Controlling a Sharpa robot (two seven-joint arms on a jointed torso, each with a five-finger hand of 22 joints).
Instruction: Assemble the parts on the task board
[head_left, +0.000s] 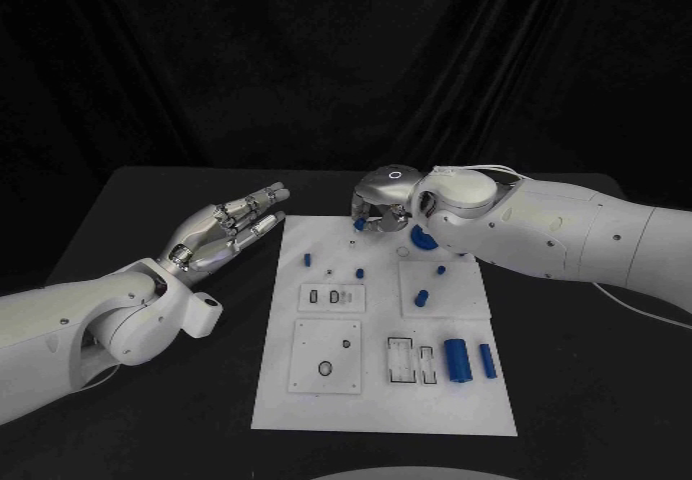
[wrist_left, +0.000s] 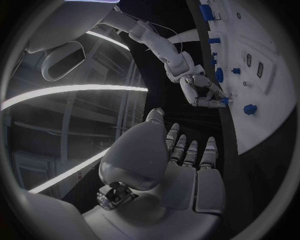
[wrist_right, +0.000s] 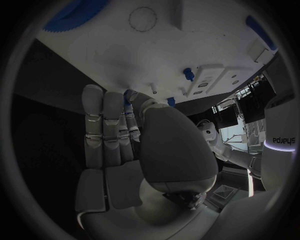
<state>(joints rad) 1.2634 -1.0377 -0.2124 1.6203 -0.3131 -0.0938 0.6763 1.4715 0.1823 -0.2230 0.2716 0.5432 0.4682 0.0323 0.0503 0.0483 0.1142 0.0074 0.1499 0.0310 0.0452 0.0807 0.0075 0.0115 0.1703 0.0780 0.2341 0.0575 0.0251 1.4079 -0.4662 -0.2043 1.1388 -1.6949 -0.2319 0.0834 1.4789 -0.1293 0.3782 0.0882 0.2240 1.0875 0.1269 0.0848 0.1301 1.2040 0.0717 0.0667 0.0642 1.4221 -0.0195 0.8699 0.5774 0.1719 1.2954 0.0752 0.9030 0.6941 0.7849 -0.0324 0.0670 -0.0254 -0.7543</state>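
Nearest the camera, the white task board (head_left: 382, 400) lies mid-table, with two blue cylinders (head_left: 456, 360) near its front right corner. Off its left edge, the left hand (head_left: 224, 232) hovers, fingers spread and holding nothing. At the far edge, the right hand (head_left: 384, 200) pinches a small blue part (head_left: 359, 225).

A black table (head_left: 144, 215) carries the white task board (head_left: 378, 395), lying flat at its middle
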